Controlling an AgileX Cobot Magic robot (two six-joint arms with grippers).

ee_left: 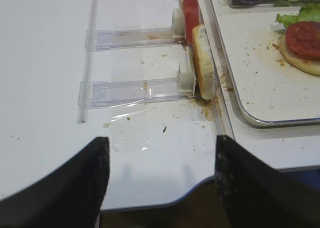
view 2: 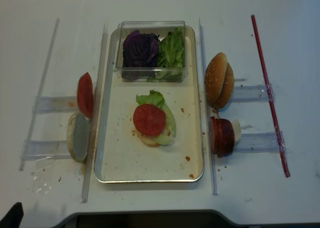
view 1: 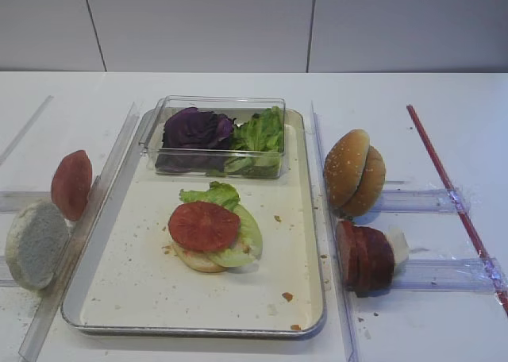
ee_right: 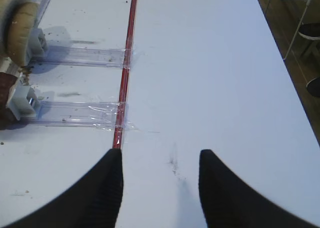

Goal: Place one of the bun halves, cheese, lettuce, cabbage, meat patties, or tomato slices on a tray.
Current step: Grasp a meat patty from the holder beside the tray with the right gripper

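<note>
Tray [view 1: 305, 219]: in the middle of the white table [view 1: 444, 92], crumbs scattered on it.
Stack on tray: a pale bun half [view 1: 197, 259] at the bottom, lettuce [view 1: 242, 235] over it, a tomato slice [view 1: 204, 225] on top.
Clear box [view 1: 214, 104]: at the tray's far end, purple cabbage [view 1: 196, 129] on its left side, green lettuce leaves [view 1: 262, 132] on its right.
Left of tray: a tomato slice [view 1: 71, 184] standing on edge in a clear holder, and nearer the camera a pale bun half [view 1: 36, 243] on edge in a second holder.
Right of tray: two sesame bun halves [view 1: 354, 171] on edge in a holder; nearer, meat patties [view 1: 363, 257] on edge with a white piece just behind them.
Red strip [view 1: 452, 195]: runs along the table to the right of the holders.
Right pincer [ee_right: 160, 188]: jaws apart, holding nothing, over bare table beside the red strip.
Left pincer [ee_left: 160, 180]: jaws apart, holding nothing, over the table's near edge, near the left bun half.
</note>
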